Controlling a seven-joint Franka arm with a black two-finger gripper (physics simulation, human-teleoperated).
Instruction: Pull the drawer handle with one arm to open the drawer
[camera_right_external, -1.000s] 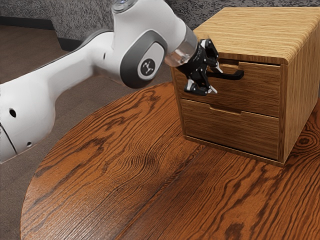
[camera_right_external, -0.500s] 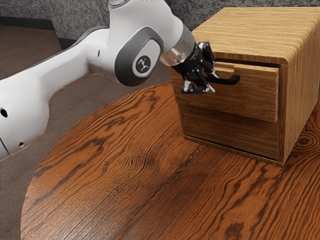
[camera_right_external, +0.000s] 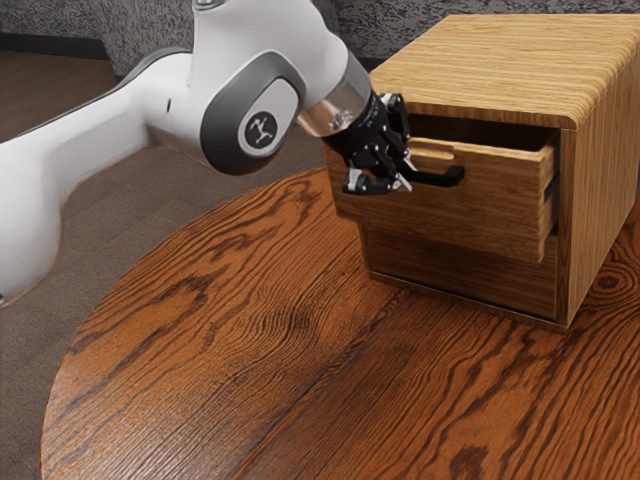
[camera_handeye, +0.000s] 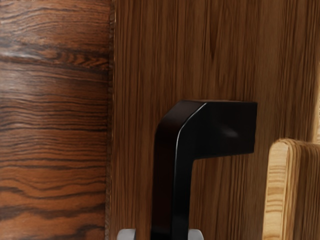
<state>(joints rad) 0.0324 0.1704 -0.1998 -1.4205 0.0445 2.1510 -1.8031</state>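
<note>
A light wooden cabinet (camera_right_external: 500, 60) with two drawers stands on the round dark table (camera_right_external: 250, 340). Its top drawer (camera_right_external: 480, 205) sticks out partway toward the exterior view's left, with a dark gap showing behind its front. The lower drawer (camera_right_external: 460, 265) sits flush. A black bar handle (camera_right_external: 440, 178) is mounted on the top drawer's front. My gripper (camera_right_external: 390, 181) is shut on that handle's left end. In the wrist view the black handle (camera_handeye: 200, 135) rises against the drawer front (camera_handeye: 210, 50), with a grey fingertip (camera_handeye: 126, 234) on each side of it.
The arm's white links (camera_right_external: 230, 90) come in from the exterior view's upper left, above the table. Bare tabletop (camera_handeye: 50, 125) lies in front of and below the cabinet. A grey wall and carpet lie beyond the table's edge.
The top drawer has slid out toward the exterior view's left, from flush to partly open. My gripper moved left with the handle held in it.
</note>
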